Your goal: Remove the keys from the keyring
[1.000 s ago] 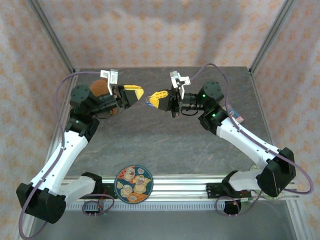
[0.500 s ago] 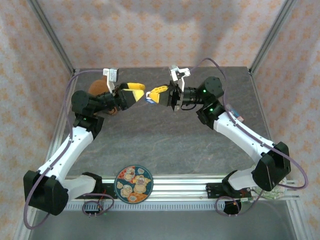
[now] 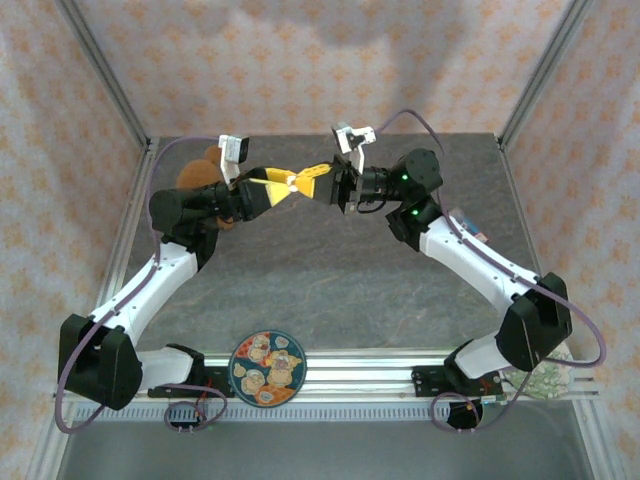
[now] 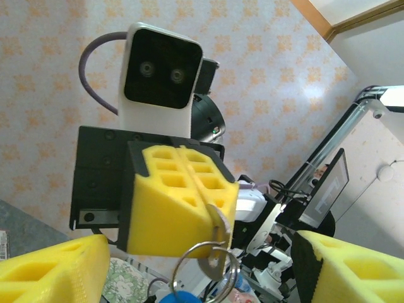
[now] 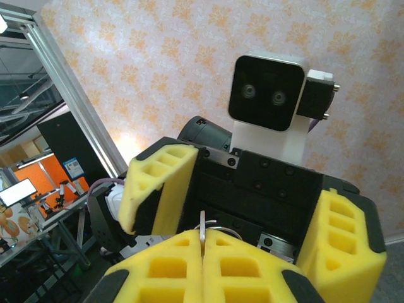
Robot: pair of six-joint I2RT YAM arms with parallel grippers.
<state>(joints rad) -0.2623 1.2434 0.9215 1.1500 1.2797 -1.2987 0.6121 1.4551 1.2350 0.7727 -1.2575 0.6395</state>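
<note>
Where the two arms meet in the air over the far half of the bench [image 3: 330, 290], their yellow-padded hands stand tip to tip. The right hand [image 3: 312, 181] is clenched, its two foam fingers pressed flat together with no gap. At the seam between their tips it pinches the head of a small silvery key [image 4: 216, 255]. The key hangs on a thin wire ring [image 4: 177, 270], which loops just under the clenched tips. A blue tag [image 4: 183, 297] dangles at the bottom of the ring.

The left hand [image 3: 272, 186] is released, with its fingers [image 4: 57, 268] spread wide. One finger sits on each side of the right hand's tips and the ring, and neither touches them. From the right wrist, the key shows edge-on as a thin upright sliver above the closed seam, with the left hand's open fingers framing it on both sides. The bunch is raised well above the bench, between the two hands.

A round patterned plate [image 3: 267, 368] lies at the near edge of the bench, between the two arm bases and well apart from the hands.
</note>
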